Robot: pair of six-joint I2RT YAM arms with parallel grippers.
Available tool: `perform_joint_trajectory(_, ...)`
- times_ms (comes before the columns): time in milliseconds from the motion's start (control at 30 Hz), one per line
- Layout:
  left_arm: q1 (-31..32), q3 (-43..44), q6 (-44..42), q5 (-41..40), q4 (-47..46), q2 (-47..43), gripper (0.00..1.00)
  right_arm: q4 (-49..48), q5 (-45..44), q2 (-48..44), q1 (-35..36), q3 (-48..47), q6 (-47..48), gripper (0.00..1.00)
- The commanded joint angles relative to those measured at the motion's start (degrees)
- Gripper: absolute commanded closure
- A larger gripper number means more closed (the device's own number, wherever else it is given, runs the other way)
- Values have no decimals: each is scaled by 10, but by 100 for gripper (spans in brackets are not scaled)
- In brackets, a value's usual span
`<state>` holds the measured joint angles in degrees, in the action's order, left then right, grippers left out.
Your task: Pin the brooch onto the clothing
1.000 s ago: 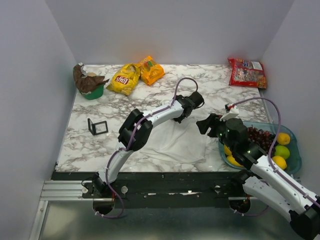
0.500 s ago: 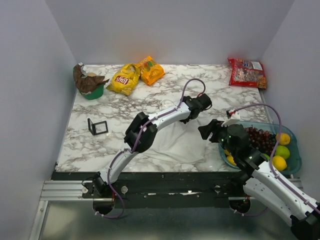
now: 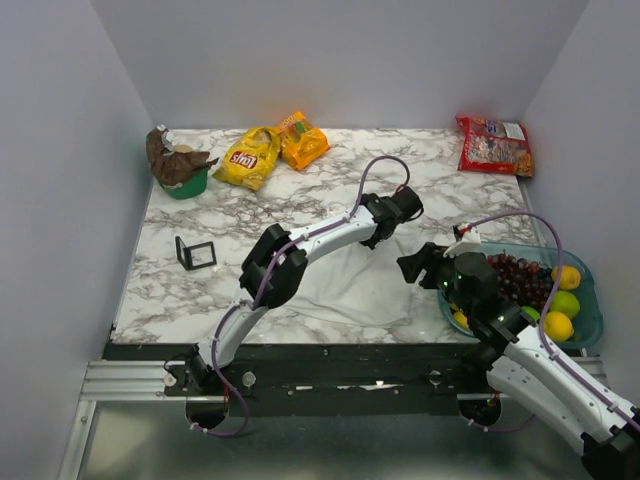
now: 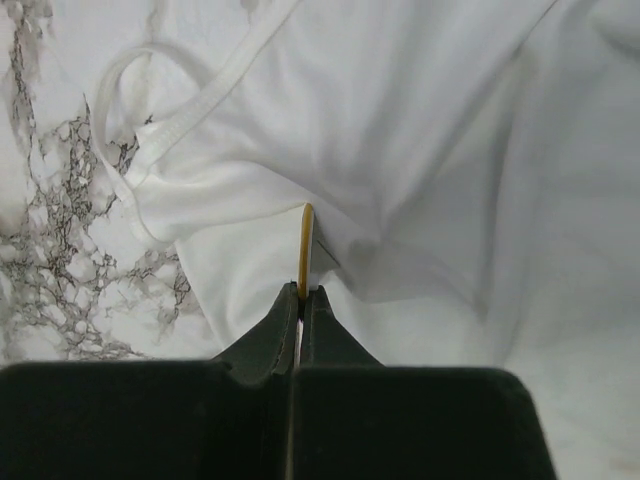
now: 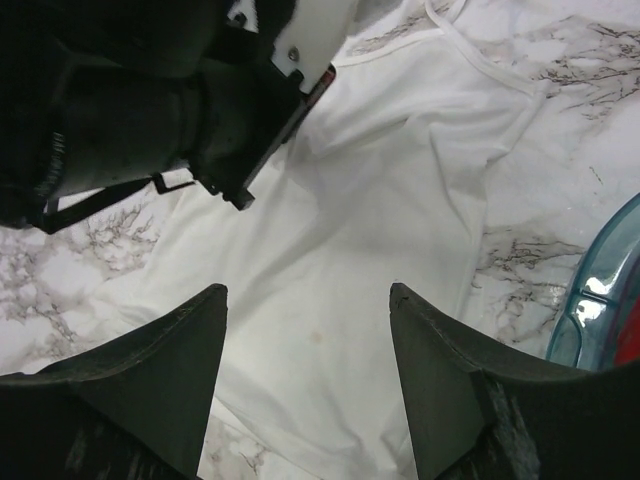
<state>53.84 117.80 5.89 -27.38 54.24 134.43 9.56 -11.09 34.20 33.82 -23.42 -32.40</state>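
The left gripper (image 4: 300, 297), its jaws clamped on the thin gold brooch (image 4: 305, 240) held edge-on, hangs over the far right part of the white clothing (image 4: 430, 150). The right gripper (image 5: 305, 300), jaws wide apart and holding nothing, hovers above the clothing's right side.

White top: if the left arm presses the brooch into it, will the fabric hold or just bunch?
Probably bunches: the white top lies in soft folds, so it looks thin and floppy. Likely light, and on the smooth marble table it may slide rather than resist. The brooch, pinched edge-on in the shut left gripper, looks rigid by comparison.
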Motion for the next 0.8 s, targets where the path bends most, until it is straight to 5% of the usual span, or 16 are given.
perform_joint_trajectory(0,2,-9,16,58,-62,-75,100,7,-1,-10,4,14,-9,26)
perform_joint_trajectory(400,-3,-79,43,153,-142,-127,100,15,-10,-25,4,36,-17,26)
perform_joint_trajectory(767,-39,-172,78,358,-241,-208,100,10,-19,-7,4,40,-20,24)
